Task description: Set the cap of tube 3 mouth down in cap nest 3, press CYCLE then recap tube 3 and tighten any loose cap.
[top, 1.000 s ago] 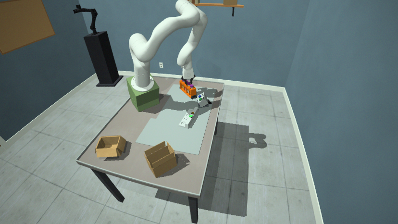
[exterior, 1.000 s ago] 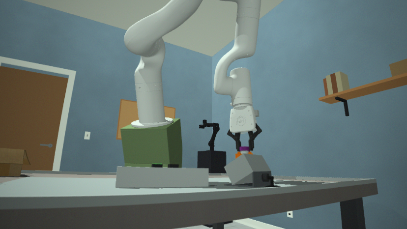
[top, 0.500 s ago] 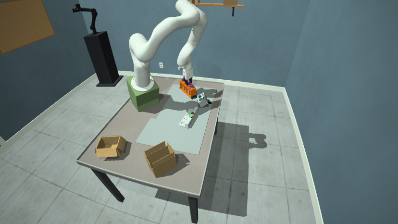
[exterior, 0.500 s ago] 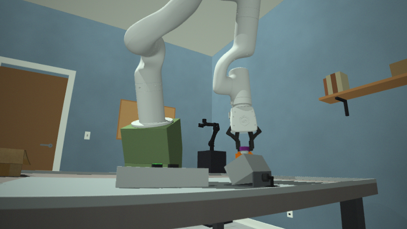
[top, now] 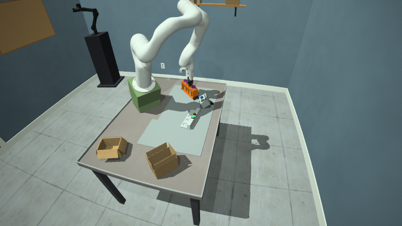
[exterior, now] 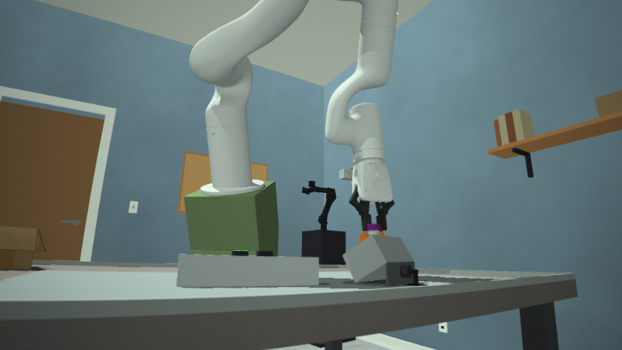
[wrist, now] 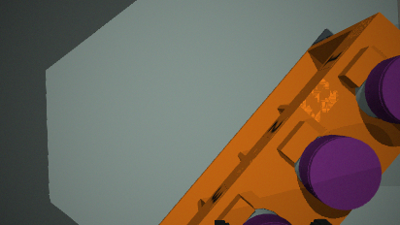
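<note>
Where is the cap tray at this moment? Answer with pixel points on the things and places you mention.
In the top view, the white cap tray [top: 189, 126] [exterior: 248, 273] lies on the pale mat [top: 168, 134] [exterior: 86, 285], nearer the cardboard boxes [top: 112, 153] [top: 165, 168] than the orange decapping station [top: 193, 93] [exterior: 363, 236] [wrist: 272, 113] is.

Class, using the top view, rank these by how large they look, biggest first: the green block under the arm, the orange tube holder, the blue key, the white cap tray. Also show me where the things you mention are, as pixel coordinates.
1. Green block [top: 149, 99] [exterior: 221, 226]
2. White cap tray [top: 189, 126] [exterior: 248, 271] and orange tube holder [top: 193, 93] [wrist: 272, 116]: too alike to rank
3. Blue key [top: 201, 97]

Rm evenly lit, shadows hard-edged; wrist view dimmer, bg dark at L; no blur seen.
</note>
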### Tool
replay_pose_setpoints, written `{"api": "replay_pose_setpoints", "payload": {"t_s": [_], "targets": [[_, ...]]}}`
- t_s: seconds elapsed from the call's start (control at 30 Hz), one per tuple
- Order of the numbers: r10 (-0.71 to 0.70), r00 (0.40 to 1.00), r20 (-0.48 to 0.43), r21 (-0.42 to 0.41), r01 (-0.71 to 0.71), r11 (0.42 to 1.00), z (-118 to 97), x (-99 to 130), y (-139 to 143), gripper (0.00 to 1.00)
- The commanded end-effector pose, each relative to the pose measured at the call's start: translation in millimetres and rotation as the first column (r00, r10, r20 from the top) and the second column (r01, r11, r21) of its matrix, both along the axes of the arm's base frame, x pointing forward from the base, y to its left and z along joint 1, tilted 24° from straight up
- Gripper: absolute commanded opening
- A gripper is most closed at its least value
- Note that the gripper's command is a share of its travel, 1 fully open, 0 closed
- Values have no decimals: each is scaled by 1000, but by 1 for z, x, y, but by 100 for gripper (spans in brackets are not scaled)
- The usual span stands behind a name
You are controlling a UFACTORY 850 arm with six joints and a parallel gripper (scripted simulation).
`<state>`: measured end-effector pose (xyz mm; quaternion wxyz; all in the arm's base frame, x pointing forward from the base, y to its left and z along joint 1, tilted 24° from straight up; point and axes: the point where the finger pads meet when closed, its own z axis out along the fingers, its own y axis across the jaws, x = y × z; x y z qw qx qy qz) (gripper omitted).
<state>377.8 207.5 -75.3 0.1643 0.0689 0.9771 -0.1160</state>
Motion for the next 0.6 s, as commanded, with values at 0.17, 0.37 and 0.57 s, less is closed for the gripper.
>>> {"api": "replay_pose_setpoints", "payload": {"t_s": [0.17, 0.37, 0.57], "targets": [[37, 999, -39, -59, -39, 997, 0, 0, 1, 46], [37, 999, -39, -59, -39, 997, 0, 1, 1, 0], [37, 999, -39, -59, -39, 997, 0, 1, 1, 0]]}}
